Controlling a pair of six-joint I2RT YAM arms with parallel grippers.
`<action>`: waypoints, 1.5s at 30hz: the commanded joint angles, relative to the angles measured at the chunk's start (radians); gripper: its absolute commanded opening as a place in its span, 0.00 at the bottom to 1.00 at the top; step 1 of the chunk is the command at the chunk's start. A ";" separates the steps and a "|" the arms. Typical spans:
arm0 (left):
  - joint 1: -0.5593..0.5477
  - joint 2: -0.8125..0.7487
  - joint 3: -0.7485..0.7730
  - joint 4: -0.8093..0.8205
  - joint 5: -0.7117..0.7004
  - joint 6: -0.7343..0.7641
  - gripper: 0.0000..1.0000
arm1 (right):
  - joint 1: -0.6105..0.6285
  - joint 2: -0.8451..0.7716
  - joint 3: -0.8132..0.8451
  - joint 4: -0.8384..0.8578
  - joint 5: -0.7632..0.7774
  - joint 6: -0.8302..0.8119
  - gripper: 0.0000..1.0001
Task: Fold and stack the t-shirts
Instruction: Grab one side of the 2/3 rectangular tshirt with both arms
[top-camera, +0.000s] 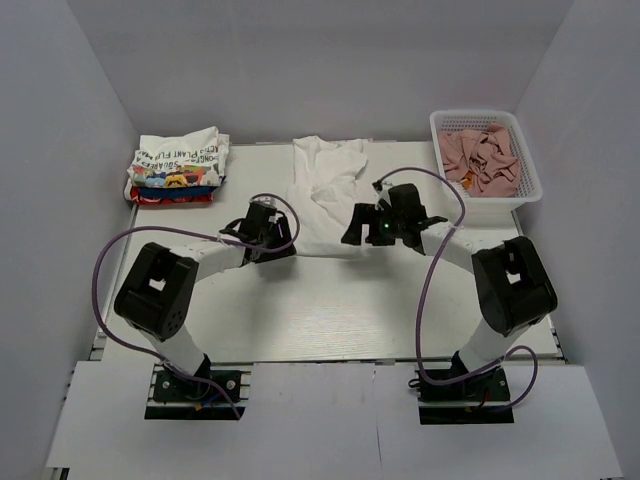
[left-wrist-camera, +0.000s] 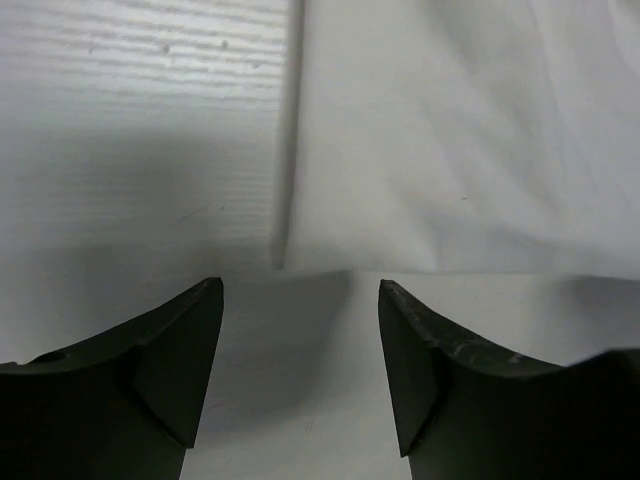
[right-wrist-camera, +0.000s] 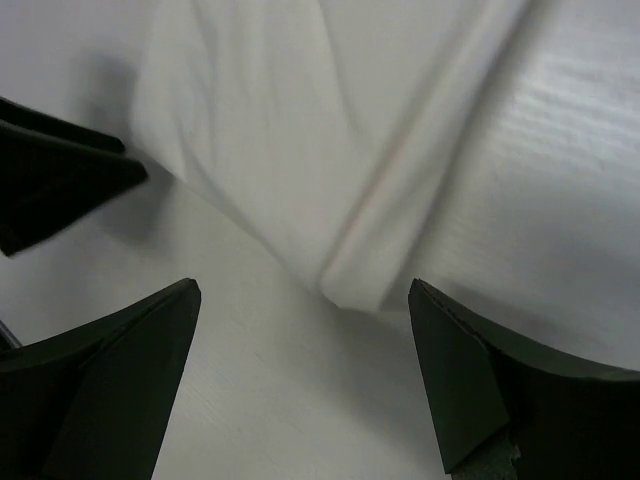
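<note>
The plain white t-shirt (top-camera: 325, 190) lies rumpled and partly spread on the table (top-camera: 330, 320), its near hem stretched between the two grippers. In the left wrist view the shirt (left-wrist-camera: 450, 150) fills the area ahead and to the right of the left gripper (left-wrist-camera: 300, 290), with its near left corner just beyond the gap between the fingers (left-wrist-camera: 180, 370); the jaws stand apart and hold nothing. In the right wrist view a folded, rounded corner of the shirt (right-wrist-camera: 270, 130) points down into the space just ahead of the right gripper (right-wrist-camera: 302, 295), nearer its right finger; these jaws are also spread wide, with nothing between them. From above, the left gripper (top-camera: 272, 238) sits just beside the hem's left end and the right gripper (top-camera: 358, 228) over its right end, the left one low at the cloth, the right one raised above it. Farther out, beyond and to the left of the left gripper, is a stack of folded t-shirts (top-camera: 178, 165): a white one with black lettering on top, colourful prints and red under it. Beyond and to the right of the right gripper stands a white mesh basket (top-camera: 530, 185) holding pinkish-brown cloths (top-camera: 480, 160).
</note>
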 joint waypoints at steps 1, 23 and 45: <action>0.004 0.034 0.022 0.045 0.056 0.014 0.73 | -0.020 0.005 -0.052 -0.034 0.023 0.025 0.90; 0.004 0.131 0.054 0.042 -0.019 0.045 0.00 | -0.058 0.157 -0.055 0.077 -0.093 0.051 0.00; -0.127 -0.591 -0.100 -0.053 0.143 0.042 0.00 | -0.029 -0.463 -0.061 -0.463 -0.006 -0.051 0.00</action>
